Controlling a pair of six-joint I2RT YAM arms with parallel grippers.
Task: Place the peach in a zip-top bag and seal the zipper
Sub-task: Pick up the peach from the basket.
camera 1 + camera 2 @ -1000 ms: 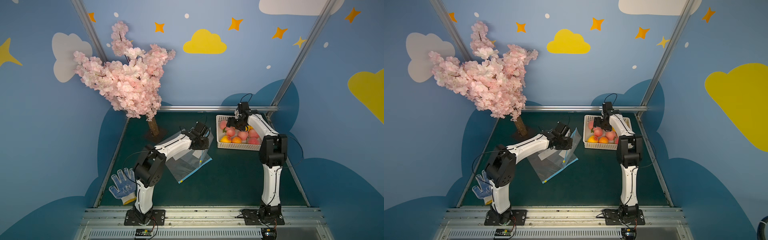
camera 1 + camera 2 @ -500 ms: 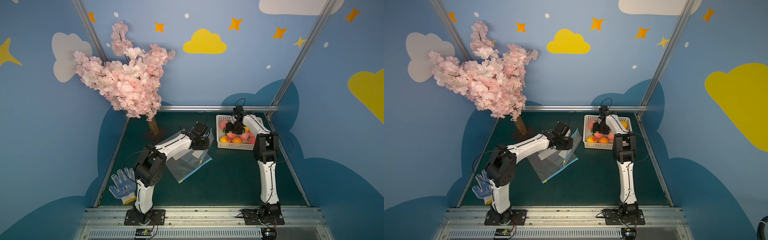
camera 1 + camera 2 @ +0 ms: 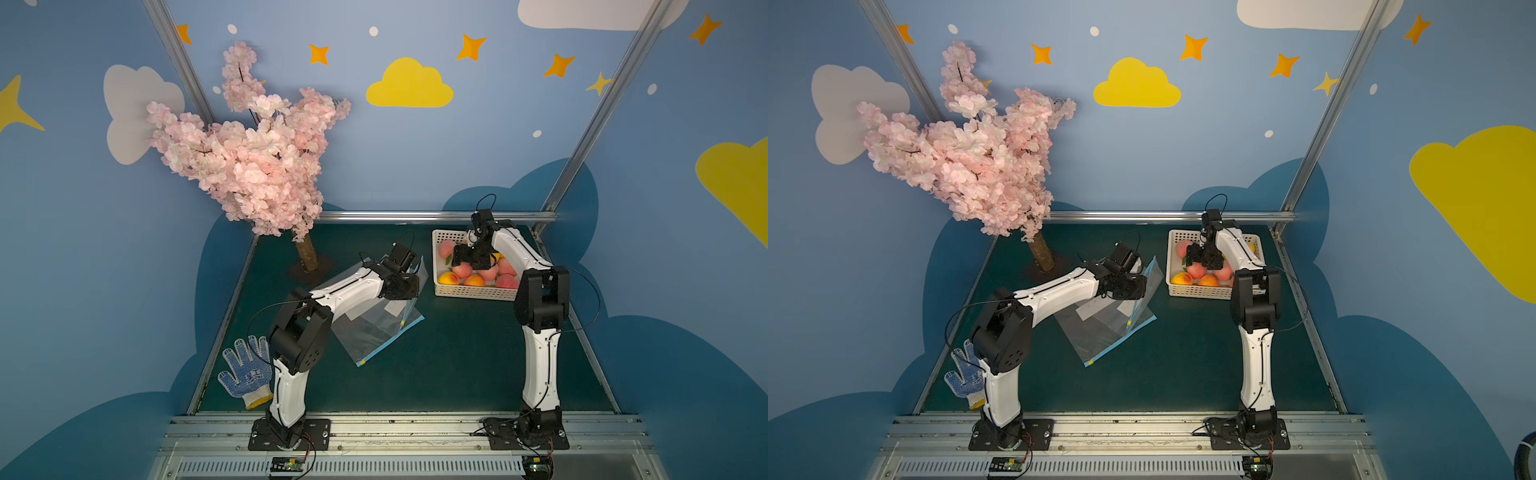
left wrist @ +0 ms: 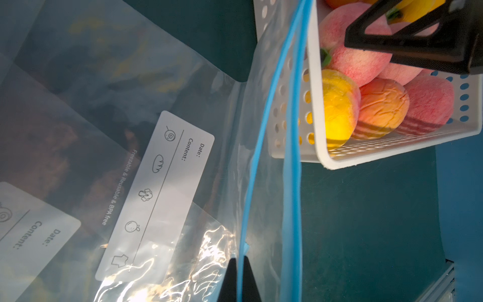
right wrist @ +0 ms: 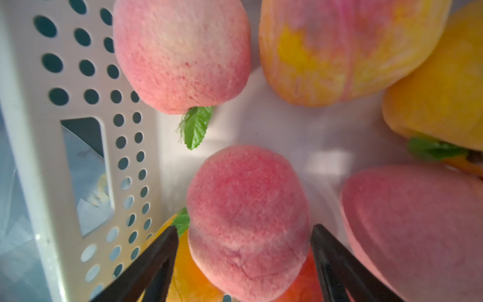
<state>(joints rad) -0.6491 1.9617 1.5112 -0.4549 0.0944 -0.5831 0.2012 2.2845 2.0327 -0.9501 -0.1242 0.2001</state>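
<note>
Pink peach [image 5: 245, 222] in white basket [image 5: 34, 143]; clear zip-top bag [image 3: 374, 328] beside it, blue zipper [image 4: 292, 183] unsealed, upper lip lifted.

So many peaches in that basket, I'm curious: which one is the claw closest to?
The pink peach straddled by the right gripper's two black fingers; the basket's other fruits lie beside or beneath it.
</note>
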